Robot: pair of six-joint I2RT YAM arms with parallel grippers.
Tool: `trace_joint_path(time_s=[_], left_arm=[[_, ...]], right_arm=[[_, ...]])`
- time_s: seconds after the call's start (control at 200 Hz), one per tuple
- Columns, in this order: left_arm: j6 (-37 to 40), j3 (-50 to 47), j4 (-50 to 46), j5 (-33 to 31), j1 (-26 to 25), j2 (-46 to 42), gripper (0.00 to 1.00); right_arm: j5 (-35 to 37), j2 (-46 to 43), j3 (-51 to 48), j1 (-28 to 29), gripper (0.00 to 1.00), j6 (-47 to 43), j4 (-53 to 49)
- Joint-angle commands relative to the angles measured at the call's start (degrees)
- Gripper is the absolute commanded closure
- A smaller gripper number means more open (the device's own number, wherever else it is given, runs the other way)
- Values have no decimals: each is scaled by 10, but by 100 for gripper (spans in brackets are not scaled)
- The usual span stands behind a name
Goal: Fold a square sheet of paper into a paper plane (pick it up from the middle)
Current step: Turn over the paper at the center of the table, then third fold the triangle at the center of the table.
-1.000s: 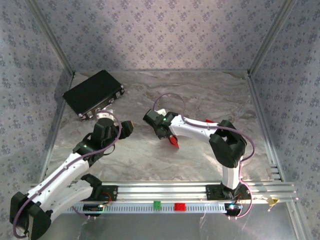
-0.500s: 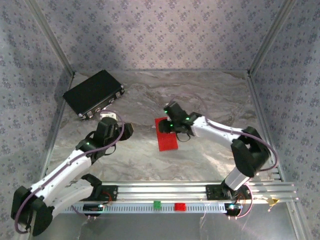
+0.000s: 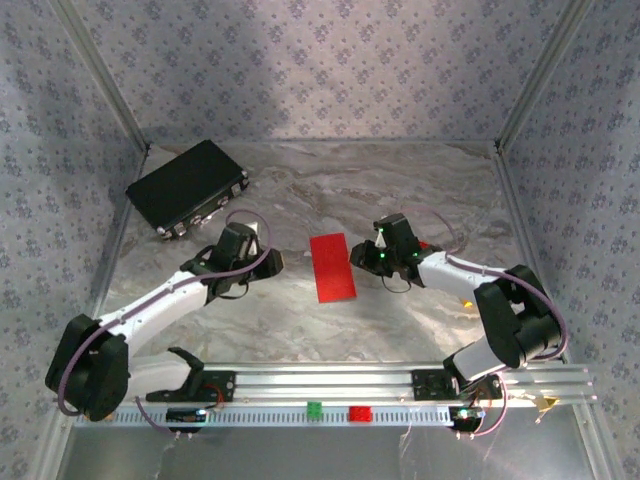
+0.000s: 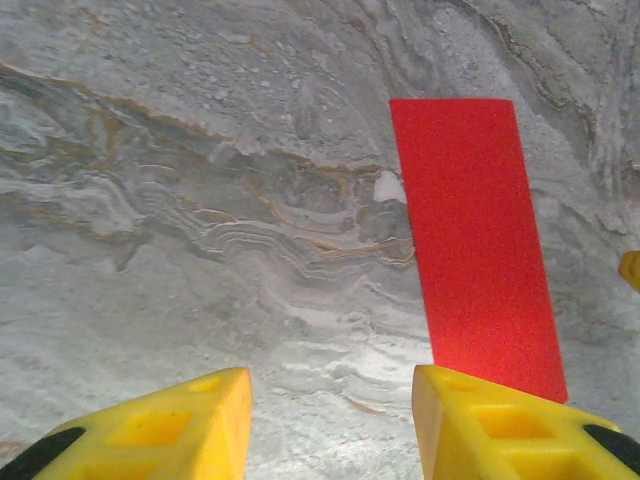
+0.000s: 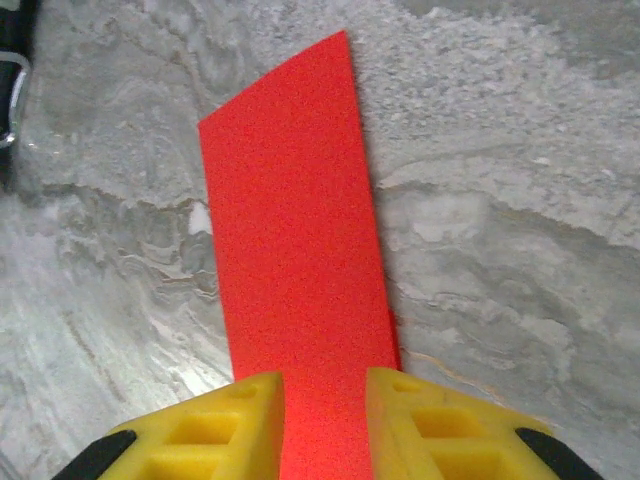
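Note:
The square sheet of paper [image 3: 332, 267] lies flat on the marbled table as a narrow bright red rectangle, its long side running near to far. A paper plane is out of view. My left gripper [image 3: 270, 262] hovers just left of the sheet, open, with bare table between its yellow fingers [image 4: 332, 400]; the paper [image 4: 475, 240] lies ahead to its right. My right gripper [image 3: 358, 256] sits at the sheet's right edge. Its jaws [image 5: 322, 395] stand apart above the paper [image 5: 295, 230], which lies flat below them, not pinched.
A big flat black box [image 3: 187, 186] lies at the back left. A small green block [image 3: 314, 408] and a small red block [image 3: 359, 412] sit on the front rail. Patterned walls close in the table on three sides.
The right gripper let the red paper down flat and drew back to its right edge. The left arm swung right toward the paper, its jaws narrowing.

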Motion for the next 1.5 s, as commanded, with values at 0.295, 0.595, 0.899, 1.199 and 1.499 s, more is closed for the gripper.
trace_joint_path(time_s=[0.295,0.595,0.899,1.199,1.499], left_arm=[[-39,41,63,94,-13,87,55],[-38,79,73,128,-35,156,56],[-52,94,100,169,-34,200,56],[-60,111,115,193,-34,244,55],[-74,125,130,210,-34,295,58]], right_arm=[[-92,40,0,-19,78,17,47],[-124,80,5,-21,81,19,62],[-149,125,24,-21,80,17,60],[-131,162,4,-24,82,22,26],[-111,165,-17,-24,84,41,22]])
